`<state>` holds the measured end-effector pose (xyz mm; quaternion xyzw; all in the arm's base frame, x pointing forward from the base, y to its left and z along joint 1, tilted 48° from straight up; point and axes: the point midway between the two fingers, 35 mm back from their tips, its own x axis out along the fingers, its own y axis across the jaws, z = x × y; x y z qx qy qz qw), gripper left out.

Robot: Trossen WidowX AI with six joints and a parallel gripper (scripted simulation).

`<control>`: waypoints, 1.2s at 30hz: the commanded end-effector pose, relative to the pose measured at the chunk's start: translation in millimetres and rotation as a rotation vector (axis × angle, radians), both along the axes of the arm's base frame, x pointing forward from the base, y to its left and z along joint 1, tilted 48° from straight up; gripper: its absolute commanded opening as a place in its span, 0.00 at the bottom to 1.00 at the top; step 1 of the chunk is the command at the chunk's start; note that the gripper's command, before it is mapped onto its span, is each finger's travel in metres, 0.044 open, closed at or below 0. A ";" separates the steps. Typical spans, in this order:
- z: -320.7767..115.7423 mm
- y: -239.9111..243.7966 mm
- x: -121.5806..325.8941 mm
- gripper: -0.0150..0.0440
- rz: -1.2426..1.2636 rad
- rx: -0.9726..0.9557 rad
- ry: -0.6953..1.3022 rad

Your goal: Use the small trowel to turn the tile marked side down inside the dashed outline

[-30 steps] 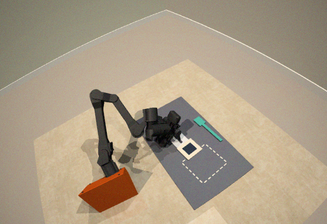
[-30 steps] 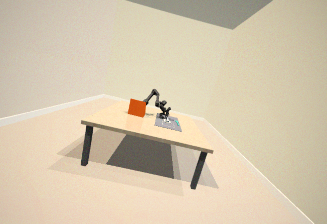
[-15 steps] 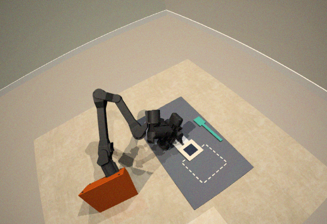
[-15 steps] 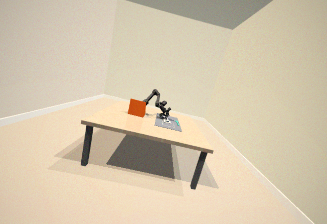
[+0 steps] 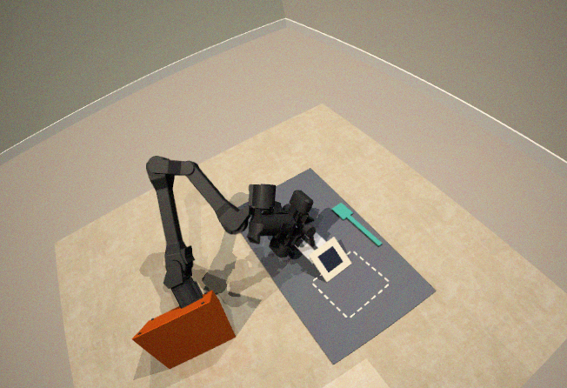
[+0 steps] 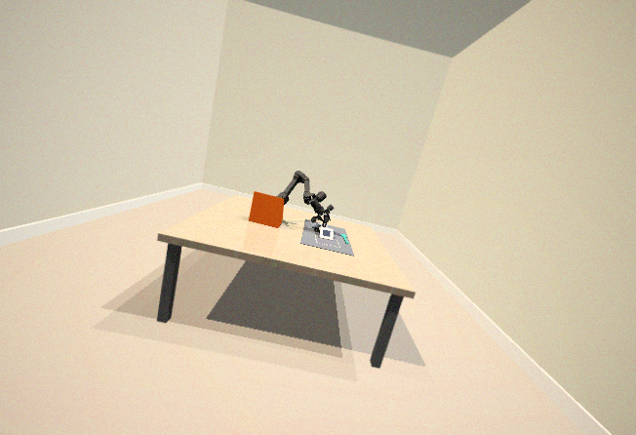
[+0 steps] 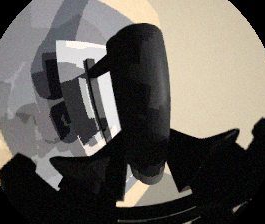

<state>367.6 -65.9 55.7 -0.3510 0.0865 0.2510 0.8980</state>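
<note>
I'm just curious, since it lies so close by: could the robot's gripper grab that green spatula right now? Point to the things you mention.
Probably not yet: the gripper [image 5: 303, 242] [image 6: 323, 223] [image 7: 140, 127] looks occupied, shut on the trowel [image 5: 303, 250] [image 7: 140, 75]. Otherwise the green spatula [image 5: 362, 230] [image 6: 344, 238] seems within reach, with nothing visible covering it.

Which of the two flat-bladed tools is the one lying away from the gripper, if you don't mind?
The teal tool, lying near the mat's edge; the white-bladed tool reaches from the gripper toward the tile.

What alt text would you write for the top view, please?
Robot gripper, shut on a pale-bladed trowel, reaches a cream tile with its dark square showing. A dashed outline and teal tool are on the gray mat.
</note>
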 end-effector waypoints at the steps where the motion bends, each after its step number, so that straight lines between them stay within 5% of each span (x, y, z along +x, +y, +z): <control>1: 2.3 -17.3 1.1 0.25 -0.009 -0.014 -0.015; 23: -33.6 -57.7 1.5 0.25 -0.009 -0.016 -0.016; 36: 15.8 -43.0 -3.1 0.25 -0.009 -0.015 -0.015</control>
